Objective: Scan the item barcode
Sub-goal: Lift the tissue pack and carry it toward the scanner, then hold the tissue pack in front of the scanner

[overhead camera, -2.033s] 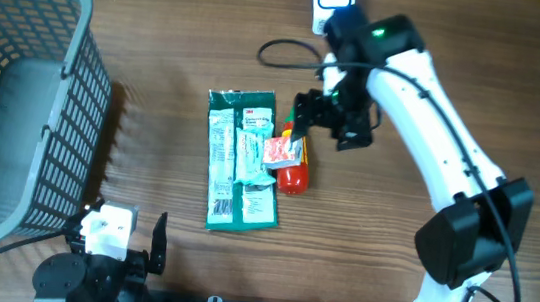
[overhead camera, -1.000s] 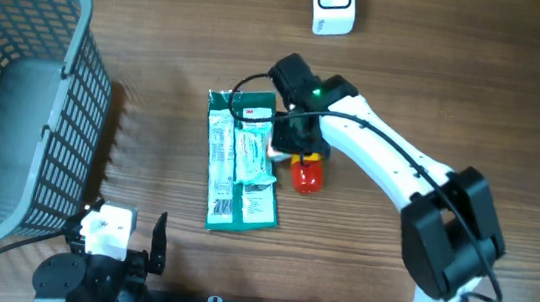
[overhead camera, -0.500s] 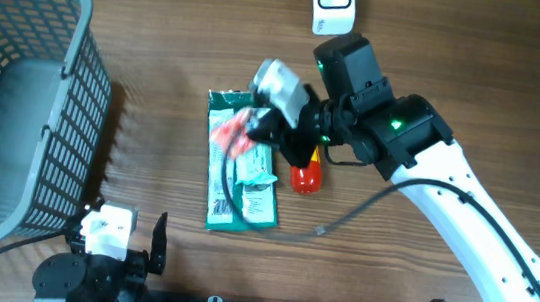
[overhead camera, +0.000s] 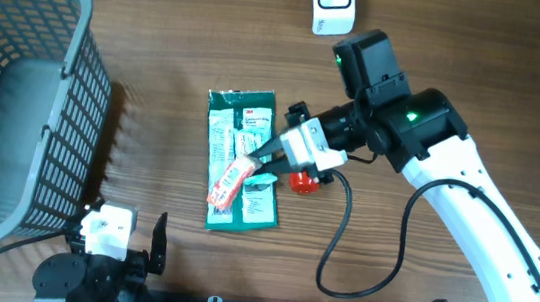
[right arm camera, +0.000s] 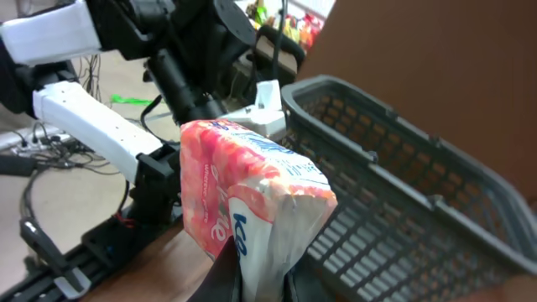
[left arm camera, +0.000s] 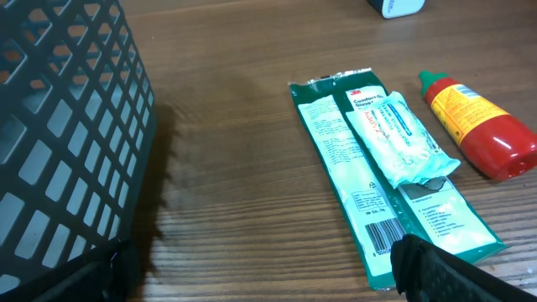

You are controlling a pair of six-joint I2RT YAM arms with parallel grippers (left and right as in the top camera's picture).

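A small pink-and-white packet (overhead camera: 231, 182) hangs tilted above the wood-grain tabletop (overhead camera: 160, 49). The right gripper (overhead camera: 271, 158) has its jaws clamped on one end, likely so that the barcode can be turned toward the white scanner (overhead camera: 333, 5) at the far edge. Beneath lie a green flat pack (overhead camera: 255, 104) and a red bottle (overhead camera: 305, 182). The left gripper (left arm camera: 260, 281) rests with jaws wide apart beside a dark basket (overhead camera: 15, 94). Cables and lab clutter lie beyond.

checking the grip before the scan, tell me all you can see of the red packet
The red packet is an orange-red and white pouch of crinkly plastic film with blue print. The right gripper pinches one end and holds it slantwise in the air over the green pack; nothing else touches it.
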